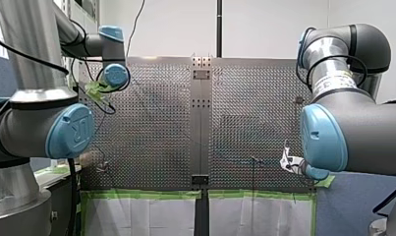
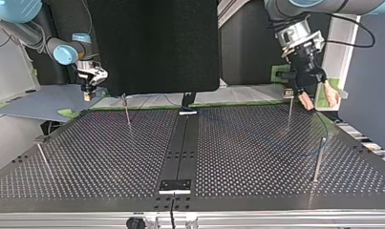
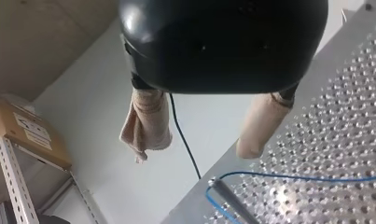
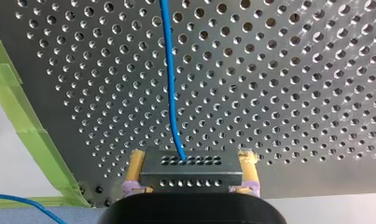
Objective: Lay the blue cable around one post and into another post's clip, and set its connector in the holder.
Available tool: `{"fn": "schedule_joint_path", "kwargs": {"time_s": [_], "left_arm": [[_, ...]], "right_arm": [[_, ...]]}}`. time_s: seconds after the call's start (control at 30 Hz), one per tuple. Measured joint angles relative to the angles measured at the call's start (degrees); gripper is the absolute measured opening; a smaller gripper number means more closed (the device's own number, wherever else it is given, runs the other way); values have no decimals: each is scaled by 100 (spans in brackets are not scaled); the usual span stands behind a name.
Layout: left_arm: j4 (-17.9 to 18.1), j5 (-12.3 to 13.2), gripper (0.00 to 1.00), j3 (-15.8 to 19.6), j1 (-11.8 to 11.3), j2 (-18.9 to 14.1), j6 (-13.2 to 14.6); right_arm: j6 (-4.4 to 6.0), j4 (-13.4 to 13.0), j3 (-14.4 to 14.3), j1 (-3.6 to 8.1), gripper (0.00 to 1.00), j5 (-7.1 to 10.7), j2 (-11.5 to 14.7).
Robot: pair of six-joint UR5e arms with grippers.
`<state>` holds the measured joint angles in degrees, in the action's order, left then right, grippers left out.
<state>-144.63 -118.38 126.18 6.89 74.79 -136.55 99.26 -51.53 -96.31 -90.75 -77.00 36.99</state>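
In the right wrist view my right gripper [image 4: 191, 173] is shut on a grey connector block [image 4: 190, 169] held between its yellow pads [image 4: 135, 168]. The blue cable [image 4: 170, 84] runs from the block out over the perforated table. In the top view that gripper [image 2: 89, 94] hangs beyond the table's far left corner. My left gripper [image 3: 202, 140] is open, its beige padded fingers [image 3: 146, 121] empty, just above a thin post [image 3: 225, 196] that the cable [image 3: 293, 178] loops around. In the top view it [image 2: 316, 98] hovers at the far right by a post [image 2: 290, 107].
Thin posts stand at the top view's far left [image 2: 127, 112], near left [image 2: 42, 155] and right [image 2: 318, 160]. A dark centre strip [image 2: 183, 148] carries a small metal plate [image 2: 176, 186] near the front edge. Green tape [image 1: 146, 194] lines the table edge in the front view.
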Motion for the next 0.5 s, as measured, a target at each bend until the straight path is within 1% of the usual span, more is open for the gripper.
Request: {"fn": "schedule_joint_path", "kwargs": {"time_s": [0.17,0.5], "left_arm": [[221,233,100,155,-99,50,-232],[682,693,100,176,-301,342,-693]], "right_arm": [[-4,8,0,-2,0,0,-1],[-9,7,0,-5,0,0,-8]]}}
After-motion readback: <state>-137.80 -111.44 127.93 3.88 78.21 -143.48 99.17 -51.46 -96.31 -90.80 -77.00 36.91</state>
